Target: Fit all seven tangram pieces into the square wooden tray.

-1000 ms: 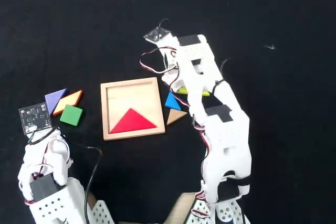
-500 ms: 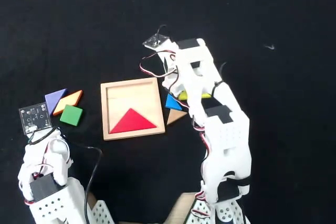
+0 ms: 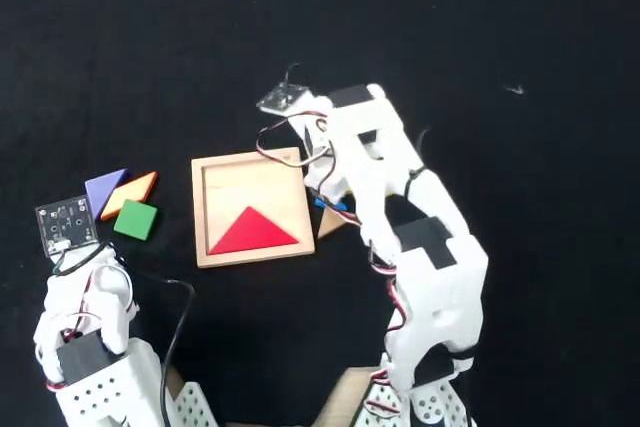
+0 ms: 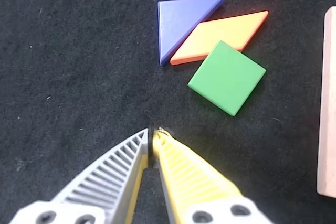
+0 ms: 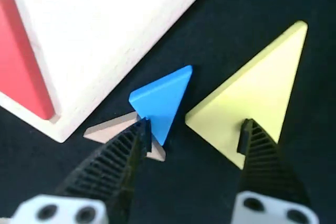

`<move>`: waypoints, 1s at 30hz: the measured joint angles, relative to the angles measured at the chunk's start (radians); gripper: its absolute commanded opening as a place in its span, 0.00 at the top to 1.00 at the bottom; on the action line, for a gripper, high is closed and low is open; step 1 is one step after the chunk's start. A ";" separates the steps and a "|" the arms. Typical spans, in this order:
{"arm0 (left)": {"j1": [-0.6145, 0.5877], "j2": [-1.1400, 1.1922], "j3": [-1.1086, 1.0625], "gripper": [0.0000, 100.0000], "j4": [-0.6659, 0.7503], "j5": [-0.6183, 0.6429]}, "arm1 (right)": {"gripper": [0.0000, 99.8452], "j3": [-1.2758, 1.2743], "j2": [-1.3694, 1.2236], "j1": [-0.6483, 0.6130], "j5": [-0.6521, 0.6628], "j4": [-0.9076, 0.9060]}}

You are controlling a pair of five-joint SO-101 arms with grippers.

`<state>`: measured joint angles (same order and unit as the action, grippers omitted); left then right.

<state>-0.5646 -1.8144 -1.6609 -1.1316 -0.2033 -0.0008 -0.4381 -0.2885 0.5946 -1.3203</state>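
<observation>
Fingers (image 5: 122, 157) apart over yellow triangle (image 5: 253, 92), R wrist view, arm-hidden overhead

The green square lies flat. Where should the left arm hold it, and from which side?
From straight above, as the green square lies flat on the table. Put the jaws on the middles of two opposite edges, which are parallel, away from the corner that meets the orange parallelogram. The left gripper is shut, so it should probably open first.
</observation>
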 measured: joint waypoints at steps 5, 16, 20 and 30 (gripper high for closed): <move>0.000 0.000 0.000 0.97 0.000 0.000 | 0.73 0.000 -0.003 0.066 0.044 0.035; 0.000 0.000 0.000 0.97 0.000 0.000 | 0.73 -0.005 -0.008 0.078 0.149 0.041; 0.000 0.000 0.000 0.97 0.000 0.000 | 0.73 -0.005 -0.026 0.080 0.161 0.046; 0.000 0.000 0.000 0.97 0.000 0.000 | 0.73 0.037 -0.098 0.078 0.163 0.064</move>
<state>-0.5646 -1.8144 -1.6609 -1.1316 -0.2033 0.0361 -0.5363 -0.2102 0.7572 -1.2559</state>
